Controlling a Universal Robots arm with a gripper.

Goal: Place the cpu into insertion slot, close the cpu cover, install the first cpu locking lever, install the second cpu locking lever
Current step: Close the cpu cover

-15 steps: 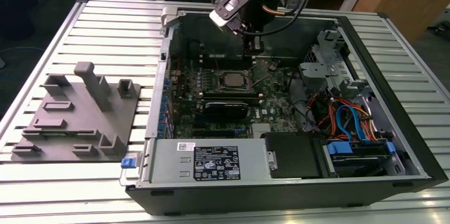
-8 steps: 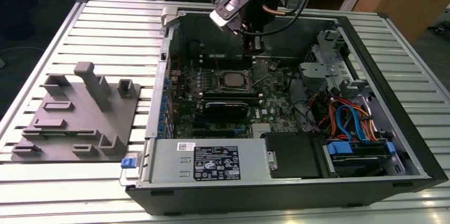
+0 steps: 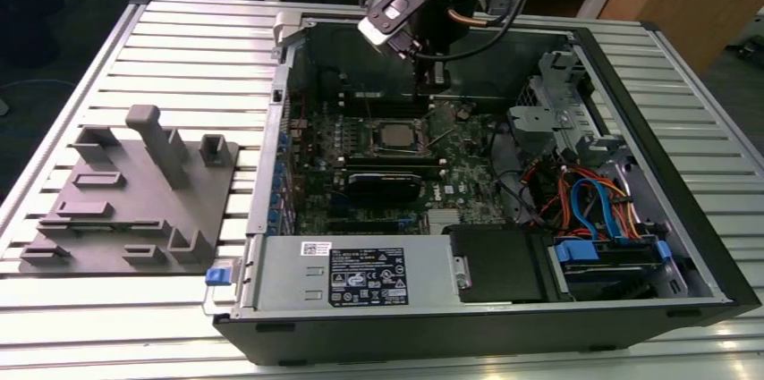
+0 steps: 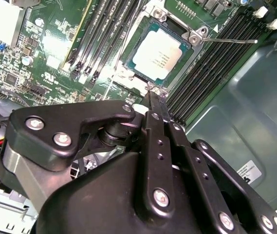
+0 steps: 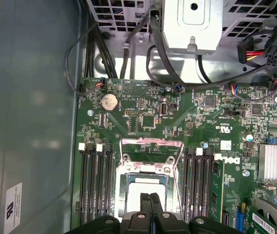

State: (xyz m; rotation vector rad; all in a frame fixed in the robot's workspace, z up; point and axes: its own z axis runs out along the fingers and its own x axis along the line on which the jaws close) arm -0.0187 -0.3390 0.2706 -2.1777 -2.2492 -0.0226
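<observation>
One of the four steps looks finished to me: the cpu (image 4: 158, 54) lies flat in the insertion slot (image 4: 195, 38), pale metal top up and green edges uncovered. The slot sits in the board of the open computer case (image 3: 478, 331), which rests on the slatted bench (image 3: 179, 31). I judge the step in hand to be closing the cpu cover (image 5: 152, 142). In the first wrist view that silvery frame appears tipped up along one edge of the socket rather than lying over the chip, though I cannot tell its exact angle. My claw (image 5: 151, 197) is narrow, its fingertips pressed together with nothing between them. It hangs close over the socket, and I cannot say whether the tip touches anything. A thin wire lever (image 4: 228, 41) sticks out from a corner of the socket across the memory slots (image 4: 211, 63), and as far as I can judge it is unlatched, so neither locking step has begun. Closing the cover, I reckon, calls for the pinched tip to bear on the raised frame and press it down evenly until it lies flat around the chip. That wants light force and a path that neither scrapes the chip's top nor snags the wire lever.
</observation>
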